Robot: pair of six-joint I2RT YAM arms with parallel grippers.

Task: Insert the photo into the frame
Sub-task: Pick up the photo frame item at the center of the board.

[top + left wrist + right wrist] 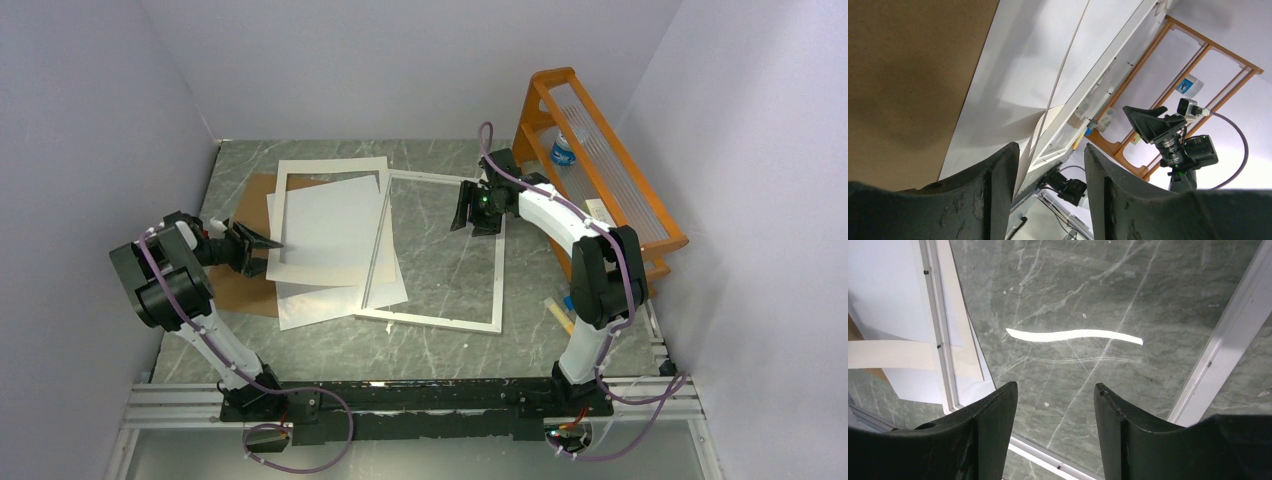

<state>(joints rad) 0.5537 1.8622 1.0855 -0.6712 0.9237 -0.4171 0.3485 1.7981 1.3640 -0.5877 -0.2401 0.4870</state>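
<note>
Photo (335, 300), apparently white side up, lies in the sheet pile (300, 180) left of the desk's (300, 350) centre. It looks light and floppy, best pinched at a free corner. Left gripper (265, 252) gapes empty at the pile's edge. Over the frame (440, 322), right gripper (468, 208) gapes empty.

**White links, black joints, lilac cables**

The left arm (170, 275), at centre left, and the right arm (590, 250), at right, pair white links with black joints. Lilac cables (300, 440) loop along both. The left gripper (1050, 150) has scuffed matte-black fingers (993, 200).
</note>
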